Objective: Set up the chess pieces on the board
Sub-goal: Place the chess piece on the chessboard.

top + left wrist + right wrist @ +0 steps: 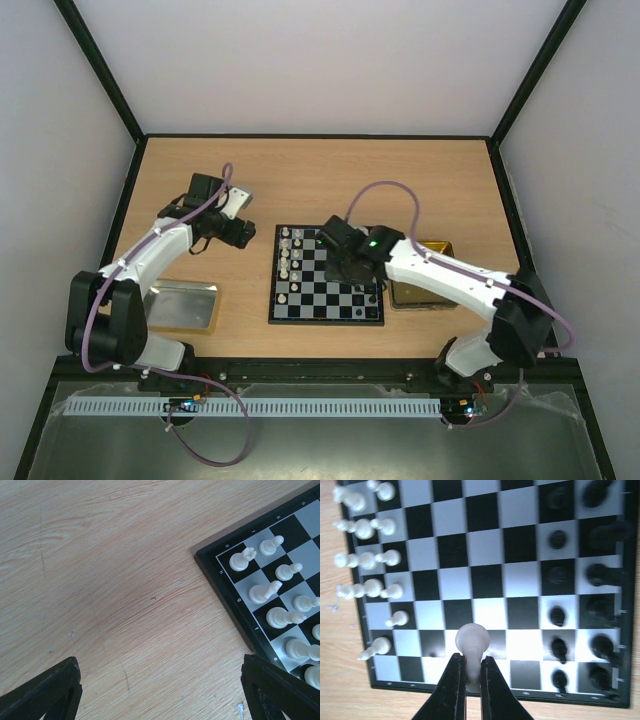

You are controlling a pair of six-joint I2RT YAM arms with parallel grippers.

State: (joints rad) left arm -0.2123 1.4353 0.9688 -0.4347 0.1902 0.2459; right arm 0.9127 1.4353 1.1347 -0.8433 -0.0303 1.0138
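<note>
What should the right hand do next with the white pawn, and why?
Probably swing the right hand left and lower the white pawn onto an empty square beside the other white pawns; it hangs over the board middle.

A light wooden tabletop with fine straight grain fills the middle, marked with a few small specks and scuffs in the left wrist view. Plain white walls close it in at the back, left and right, joined by black frame posts. Along the near edge runs a black rail, then a white slotted strip on a grey metal surface. The light is soft and even.
</note>
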